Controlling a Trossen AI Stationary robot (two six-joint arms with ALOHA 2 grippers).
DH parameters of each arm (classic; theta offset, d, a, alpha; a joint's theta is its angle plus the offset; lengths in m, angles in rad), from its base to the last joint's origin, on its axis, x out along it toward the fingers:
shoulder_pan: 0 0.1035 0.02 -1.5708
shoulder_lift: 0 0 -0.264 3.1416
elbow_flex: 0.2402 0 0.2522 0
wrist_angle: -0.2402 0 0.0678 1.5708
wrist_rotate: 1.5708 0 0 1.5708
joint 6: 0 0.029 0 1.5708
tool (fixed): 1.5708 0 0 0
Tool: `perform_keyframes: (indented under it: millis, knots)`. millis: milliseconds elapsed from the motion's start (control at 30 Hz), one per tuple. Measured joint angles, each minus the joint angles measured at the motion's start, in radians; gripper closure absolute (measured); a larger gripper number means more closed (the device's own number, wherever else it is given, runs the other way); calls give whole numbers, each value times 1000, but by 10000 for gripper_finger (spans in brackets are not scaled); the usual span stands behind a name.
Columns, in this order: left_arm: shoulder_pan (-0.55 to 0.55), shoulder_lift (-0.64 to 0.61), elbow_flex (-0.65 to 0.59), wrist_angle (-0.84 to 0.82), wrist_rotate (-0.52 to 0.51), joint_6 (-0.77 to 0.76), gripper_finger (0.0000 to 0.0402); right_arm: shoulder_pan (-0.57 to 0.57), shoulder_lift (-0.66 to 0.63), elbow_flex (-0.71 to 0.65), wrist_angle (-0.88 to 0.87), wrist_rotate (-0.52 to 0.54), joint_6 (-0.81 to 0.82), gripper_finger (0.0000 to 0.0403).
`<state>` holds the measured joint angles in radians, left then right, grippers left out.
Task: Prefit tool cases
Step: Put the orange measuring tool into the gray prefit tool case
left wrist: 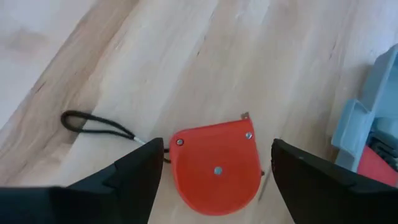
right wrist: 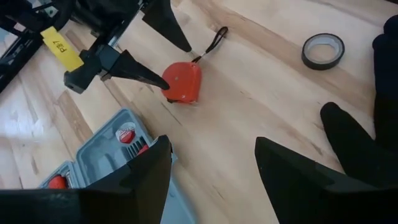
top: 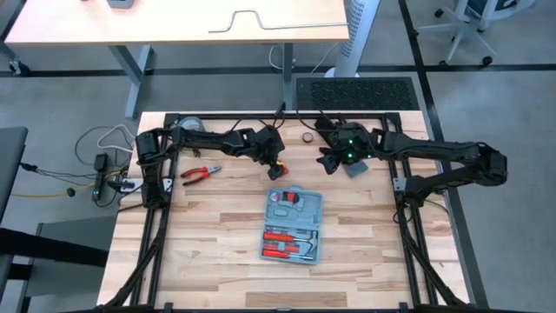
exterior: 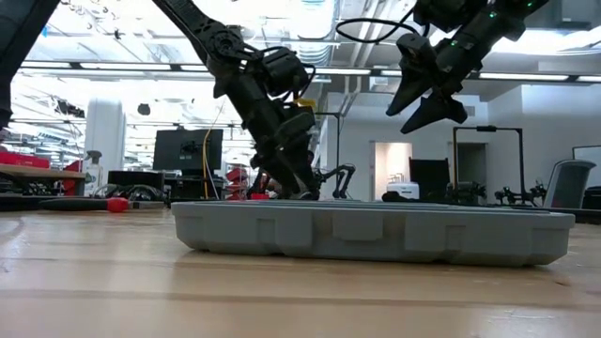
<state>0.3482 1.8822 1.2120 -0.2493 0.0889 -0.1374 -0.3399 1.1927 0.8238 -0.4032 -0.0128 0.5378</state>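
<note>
The tool case (top: 293,224) lies open and flat on the wooden table's middle, with red-handled tools in its grey recesses; the low view shows its side (exterior: 376,235). Just beyond its far left corner, a red tape measure (left wrist: 217,168) lies flat on the table, its black wrist loop (left wrist: 93,124) trailing away. My left gripper (left wrist: 214,152) is low and open, with one finger on either side of the tape measure and a gap to each. Farther right, my right gripper (top: 333,163) hangs open above the table (exterior: 427,94), with nothing between its fingers.
Red-handled pliers (top: 200,174) lie at the left. A dark tape roll (right wrist: 323,51) sits near the far edge, and a black glove (right wrist: 367,137) lies under the right arm. A black frame (top: 261,116) borders the table. Bare wood (top: 208,261) lies nearer than the case and to its left.
</note>
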Motion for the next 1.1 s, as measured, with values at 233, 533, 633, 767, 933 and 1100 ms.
perform_keyframes:
  millis: [233,533,633,767,933,1100]
  knots:
    - [-1,0,4,-8,-26,-41,117,-12,0,0,-3,-2,-16,163]
    - [-11,0,1,-26,-11,5,80,-17,0,0,-6,-6,-31,163]
    - [-21,0,1,-26,-33,1,53,-17,0,0,-7,-6,-36,163]
    - [-25,0,1,-26,-73,9,29,-17,0,0,-7,-6,-42,163]
    - [-24,30,-2,-37,-58,-25,23,-25,0,0,-8,-6,-42,163]
    - [-43,99,8,-12,-40,-45,23,-31,0,1,-10,-6,-45,163]
